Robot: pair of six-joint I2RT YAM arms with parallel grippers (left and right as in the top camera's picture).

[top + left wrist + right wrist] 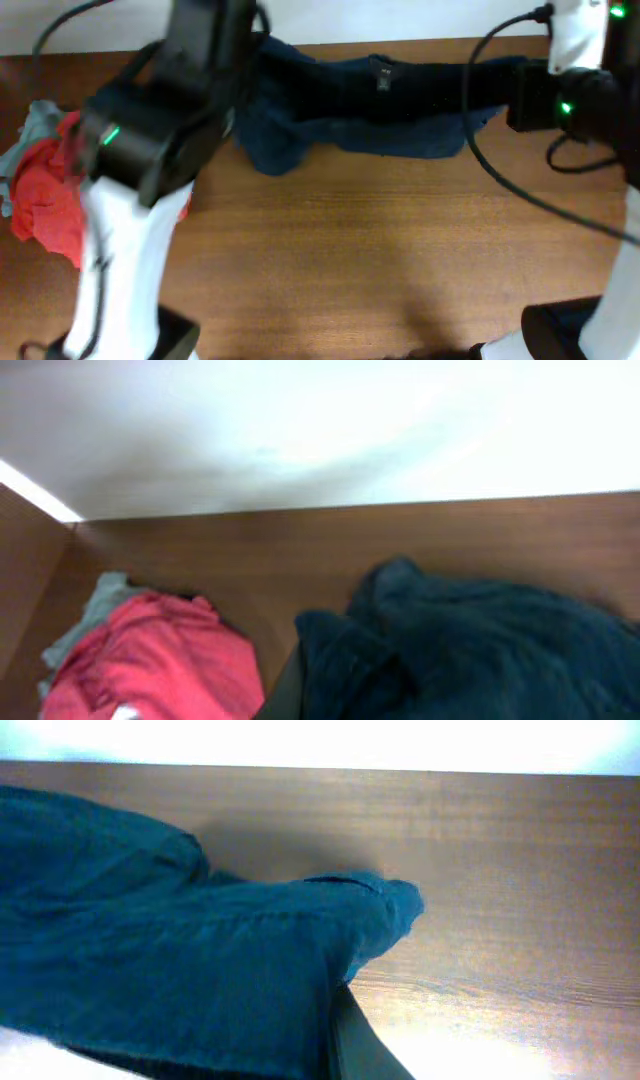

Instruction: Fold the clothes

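Observation:
The clothes are dark navy shorts [400,100], lifted and stretched in a band along the table's far edge, with loose folds hanging at the left. My left gripper [248,55] is shut on their left end, mostly hidden under its own arm. The right gripper [515,95] is shut on the right end. In the left wrist view the shorts [470,650] bunch up right beside the one finger [285,690] that shows. In the right wrist view the shorts [180,980] drape over the jaws, and only one dark finger [365,1045] shows.
A bright red T-shirt [45,195] lies crumpled at the table's left edge, with a small pale grey-teal garment [35,125] beside it. Both also show in the left wrist view, the T-shirt [150,660] and the garment [95,610]. A black cable [520,190] loops over the right side. The bare wooden table [370,260] spreads in front.

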